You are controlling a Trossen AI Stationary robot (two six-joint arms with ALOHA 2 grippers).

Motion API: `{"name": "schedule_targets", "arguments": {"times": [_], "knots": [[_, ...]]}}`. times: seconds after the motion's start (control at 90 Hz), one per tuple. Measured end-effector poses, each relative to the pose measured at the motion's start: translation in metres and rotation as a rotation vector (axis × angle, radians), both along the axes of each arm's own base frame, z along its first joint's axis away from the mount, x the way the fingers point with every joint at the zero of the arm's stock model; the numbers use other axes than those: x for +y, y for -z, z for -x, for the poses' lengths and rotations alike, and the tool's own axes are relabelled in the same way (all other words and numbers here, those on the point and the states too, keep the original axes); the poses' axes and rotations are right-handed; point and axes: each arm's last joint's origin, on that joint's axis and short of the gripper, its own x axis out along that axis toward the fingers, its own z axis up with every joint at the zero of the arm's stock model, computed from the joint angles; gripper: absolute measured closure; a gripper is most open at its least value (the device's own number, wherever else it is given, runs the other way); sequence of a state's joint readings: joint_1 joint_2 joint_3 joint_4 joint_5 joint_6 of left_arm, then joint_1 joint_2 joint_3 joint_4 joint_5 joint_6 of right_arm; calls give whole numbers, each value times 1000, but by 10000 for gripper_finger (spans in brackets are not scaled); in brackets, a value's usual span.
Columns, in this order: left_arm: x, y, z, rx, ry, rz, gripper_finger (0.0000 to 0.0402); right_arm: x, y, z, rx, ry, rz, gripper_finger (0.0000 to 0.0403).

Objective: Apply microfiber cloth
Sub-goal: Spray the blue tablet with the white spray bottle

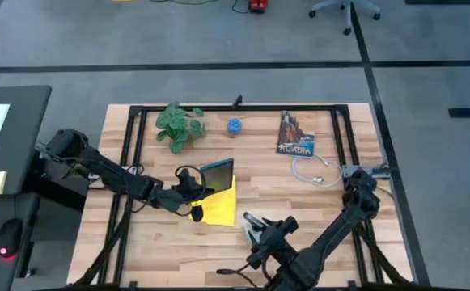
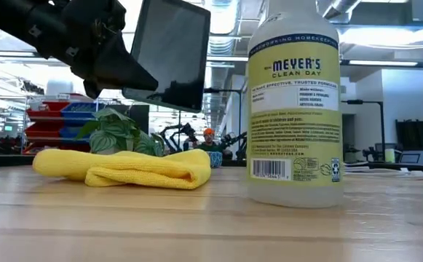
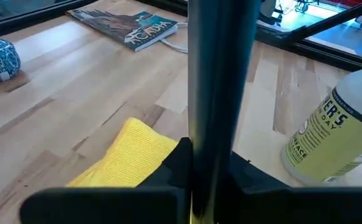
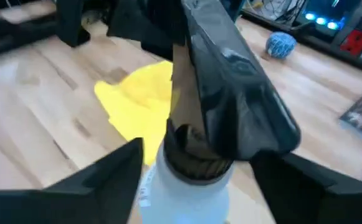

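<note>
While the microfiber cloth (image 1: 220,207) lies bunched and folded on the wooden table (image 1: 315,210) near its middle, nothing grips it, so the wiping itself looks not yet begun. It sits loose just below the tablet (image 1: 216,176), which the left gripper (image 1: 189,191) clamps by 1 edge and lifts clear of the wood; in the low view the tablet (image 2: 169,52) hangs tilted above the cloth (image 2: 124,167), screen turned toward the camera, probably so that its face is presented for cleaning rather than lying flat. The left wrist view shows that same tablet edge-on between the fingers, with the cloth (image 3: 124,155) beneath. Just beside the cloth, the right gripper (image 1: 256,230) is closed around the neck of a spray bottle (image 2: 294,102) that stands upright on the table, its trigger head (image 4: 230,106) filling the right wrist view; holding it there suggests a spraying step paired with the raised screen. Farther off, well apart from the work, rest a potted plant (image 1: 178,125), a small blue ball (image 1: 234,126), a magazine (image 1: 296,134) and a white cable (image 1: 311,174).
</note>
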State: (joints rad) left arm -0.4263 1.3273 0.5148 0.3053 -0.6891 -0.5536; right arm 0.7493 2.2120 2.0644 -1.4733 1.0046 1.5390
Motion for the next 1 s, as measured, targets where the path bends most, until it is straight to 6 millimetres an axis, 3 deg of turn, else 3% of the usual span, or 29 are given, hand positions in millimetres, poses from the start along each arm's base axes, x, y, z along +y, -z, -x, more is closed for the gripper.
{"name": "schedule_targets", "arguments": {"times": [0.156,0.344,0.5,0.7,0.811,1.0], "knots": [[0,0,0,0,0,0,388,-3,-13,-4,156,-94,3,57],[0,0,0,1,0,0,388,-4,-38,0,398,-301,31,53],[0,0,0,2,2,-3,388,-13,-63,18,540,-492,-28,62],[0,0,0,4,4,-6,388,-54,-87,60,538,-499,-58,77],[0,0,0,5,4,-6,388,-78,-81,80,424,-533,-171,78],[0,0,0,5,4,-7,388,-119,-30,99,112,-683,-300,78]]}}
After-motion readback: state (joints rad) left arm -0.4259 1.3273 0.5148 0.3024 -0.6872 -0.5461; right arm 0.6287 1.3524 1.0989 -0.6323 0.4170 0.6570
